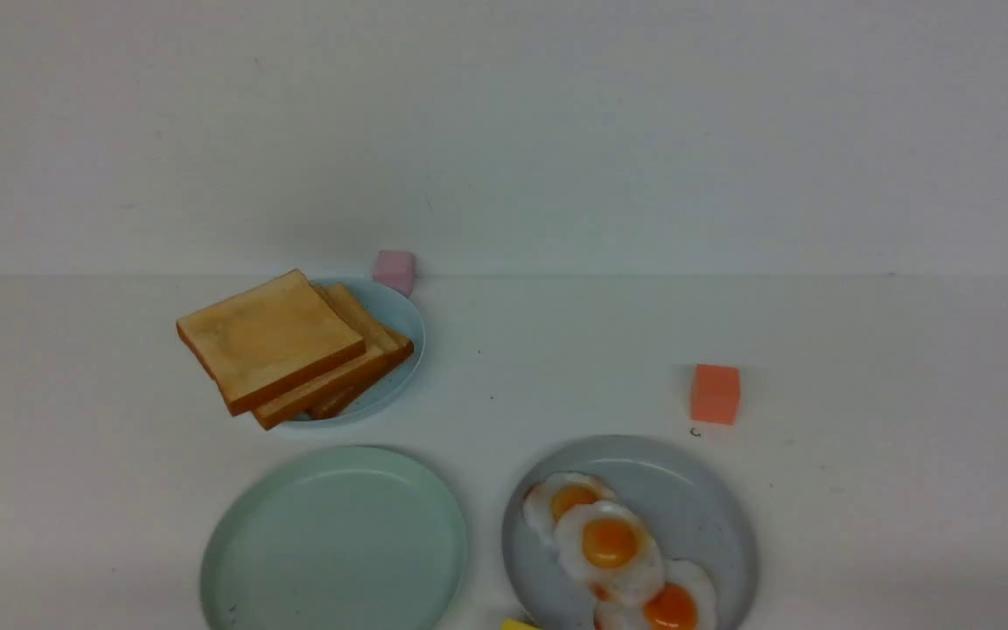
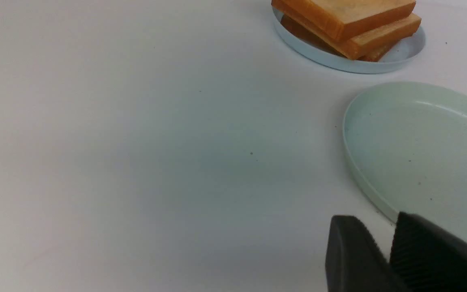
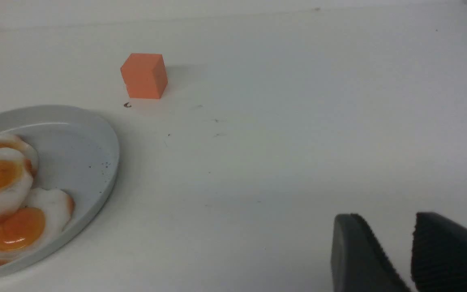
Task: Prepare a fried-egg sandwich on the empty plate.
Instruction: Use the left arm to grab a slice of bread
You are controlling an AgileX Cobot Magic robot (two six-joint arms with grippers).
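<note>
1. Fried-egg sandwich: none is built yet. Its parts lie on separate plates. The mint-green plate (image 1: 333,542) meant to receive it sits bare at the near side of the table, in front of the toast and just left of the grey plate (image 1: 696,516).
2. Toast slices (image 1: 272,337) are fanned in a stack on the small blue plate (image 1: 403,328). The top slice overhangs the rim, and that free edge looks the easiest place to grab.
3. Fried eggs (image 1: 609,542) overlap in a row on the grey plate, so lifting one may drag its neighbour.
4. Left gripper (image 2: 377,227) hangs low by the green plate's rim, fingers slightly apart and empty. It seems best placed to fetch the top slice.
5. Right gripper (image 3: 387,227) is over bare table, apart from the grey plate. Its jaws are spread with nothing between them, which suits an egg pick.
6. Orange cube (image 1: 715,394) stands clear of all plates and pink cube sits right by the blue plate's rim; both are likely irrelevant.
</note>
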